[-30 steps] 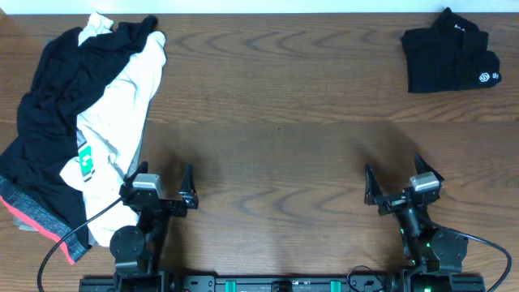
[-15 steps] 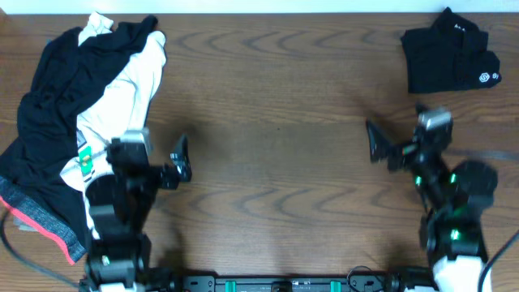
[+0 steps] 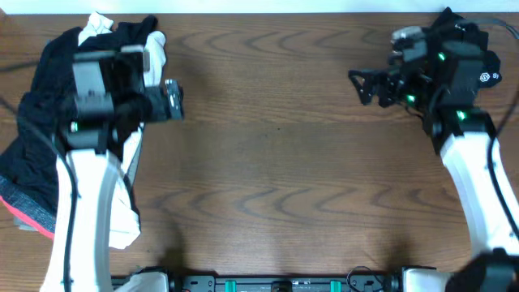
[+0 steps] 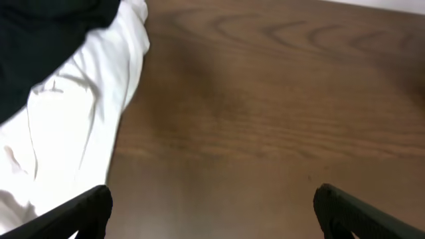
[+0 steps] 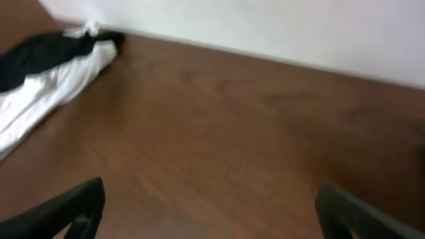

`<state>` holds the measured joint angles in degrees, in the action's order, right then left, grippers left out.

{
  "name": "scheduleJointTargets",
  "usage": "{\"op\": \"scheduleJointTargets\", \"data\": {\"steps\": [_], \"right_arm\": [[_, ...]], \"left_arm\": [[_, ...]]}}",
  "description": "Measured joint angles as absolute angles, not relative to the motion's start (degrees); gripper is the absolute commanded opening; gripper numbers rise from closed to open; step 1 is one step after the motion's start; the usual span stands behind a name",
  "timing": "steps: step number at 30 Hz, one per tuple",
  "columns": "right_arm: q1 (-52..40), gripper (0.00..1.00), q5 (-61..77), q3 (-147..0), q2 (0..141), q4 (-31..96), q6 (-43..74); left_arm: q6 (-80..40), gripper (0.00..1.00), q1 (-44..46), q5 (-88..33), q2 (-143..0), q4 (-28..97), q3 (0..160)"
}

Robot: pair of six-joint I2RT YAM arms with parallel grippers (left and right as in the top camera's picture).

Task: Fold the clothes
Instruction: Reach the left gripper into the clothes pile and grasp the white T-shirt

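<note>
Found the clothes [image 3: 36, 113] heaped along the left end of the table [image 3: 276, 170], in a loose pile stretched from the far edge toward the near edge, with its long axis roughly front to back. Made out black fabric over the top and outer side, a white T-shirt [image 4: 73, 113] along the inner flank, and a red-hemmed dark piece [image 3: 24, 209] at the near-left corner.

Placed the left claw [image 3: 173, 100] at the far part of the pile's inner edge, above it, with jaws spread wide and nothing between them. Pointed out over bare wood rather than at cloth. Confirmed this in the left wrist view: white T-shirt under and beyond one finger only, plain table across the rest of the gap.

Placed the right claw [image 3: 361, 88] near the far-right corner, likewise wide and empty, just beside a folded black garment [image 3: 490, 77] partly hidden under that arm. Faced across the table toward the pile. Caught the pile in the right wrist view only as a small, blurred shape well apart from the fingers.

Judged the left arm much the nearer to the unfolded clothes. Judged the coming move to hang on that sideways offset: a shift toward the pile and a drop onto the white T-shirt's inner edge, with the jaws set across the hem, not along it. Could not tell which layer sat loose enough to lift alone.
</note>
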<state>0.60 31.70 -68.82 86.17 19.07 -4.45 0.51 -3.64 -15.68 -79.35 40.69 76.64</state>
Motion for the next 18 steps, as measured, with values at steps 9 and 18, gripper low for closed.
{"op": "scheduleJointTargets", "data": {"steps": [9, 18], "right_arm": [[-2.4, 0.99, 33.8, -71.5, 91.5, 21.5, -5.2], [-5.2, 0.97, 33.3, -71.5, 91.9, 21.8, -4.6]], "left_arm": [[2.0, 0.98, -3.7, -17.1, -86.5, 43.7, 77.9], [-2.2, 0.98, -11.6, -6.4, -89.7, 51.3, 77.9]]}}
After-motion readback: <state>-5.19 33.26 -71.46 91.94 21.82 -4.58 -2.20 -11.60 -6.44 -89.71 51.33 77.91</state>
